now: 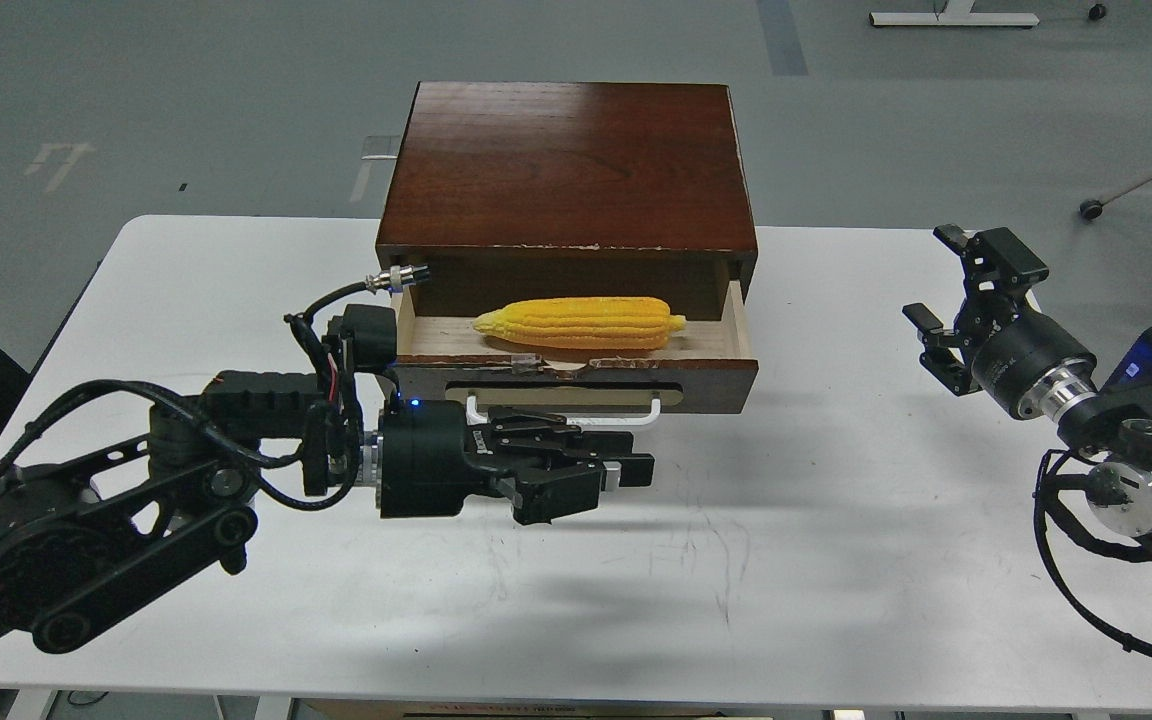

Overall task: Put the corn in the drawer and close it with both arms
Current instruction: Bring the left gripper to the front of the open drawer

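The yellow corn [581, 322] lies lengthwise inside the open drawer [576, 378], on its pale wood floor, tapered end to the left. The drawer sticks out of the dark reddish-brown cabinet [566, 165]. Its white bar handle [564, 410] faces me. My left gripper [631, 468] hovers just in front of and below the handle, fingers pointing right, shut and empty. My right gripper [939, 277] is open and empty, well to the right of the cabinet, above the table.
The white table [786, 560] carries the cabinet at its back middle. The left arm's cables and a metal connector [398, 278] sit close to the drawer's left front corner. Grey floor lies beyond the table's far edge.
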Available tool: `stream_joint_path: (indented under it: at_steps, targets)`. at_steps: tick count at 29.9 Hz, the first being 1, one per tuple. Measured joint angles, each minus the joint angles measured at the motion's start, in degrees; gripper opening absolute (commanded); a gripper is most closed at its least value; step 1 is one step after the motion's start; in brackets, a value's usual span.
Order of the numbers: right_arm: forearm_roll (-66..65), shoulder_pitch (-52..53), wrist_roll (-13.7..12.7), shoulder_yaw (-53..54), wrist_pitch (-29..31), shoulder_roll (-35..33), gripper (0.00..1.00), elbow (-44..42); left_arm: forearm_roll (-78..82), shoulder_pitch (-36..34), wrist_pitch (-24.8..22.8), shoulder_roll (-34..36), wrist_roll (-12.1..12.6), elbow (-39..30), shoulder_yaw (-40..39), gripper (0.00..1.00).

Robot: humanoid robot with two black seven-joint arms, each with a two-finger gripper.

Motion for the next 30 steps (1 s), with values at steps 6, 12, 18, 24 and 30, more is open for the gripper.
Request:
stream_joint_path:
  at_steps: [6,12,18,24,30]
  targets:
    - [0.0,-0.6,0.0,0.0,0.0,-0.1,0.98,0.0,0.8,2.6,1.9,-0.2,1.0,2.8,0.2,0.00]
    - [0.0,-0.7,0.0,0.0,0.0,-0.1,0.98,0.1,-2.0,5.8,2.1,-0.2,3.4,4.8,-0.2,0.00]
    - [0.0,-0.8,0.0,0.0,0.0,-0.1,0.98,0.2,-9.6,6.3,2.1,-0.1,4.8,7.2,-0.7,0.00]
    - [0.0,-0.9,0.0,0.0,0.0,-0.1,0.98,0.2,-11.7,6.3,2.1,0.1,4.9,8.8,-0.8,0.00]
    - [0.0,-1.1,0.0,0.0,0.0,-0.1,0.98,0.2,-11.8,6.3,1.8,0.1,4.9,9.6,-0.6,0.00]
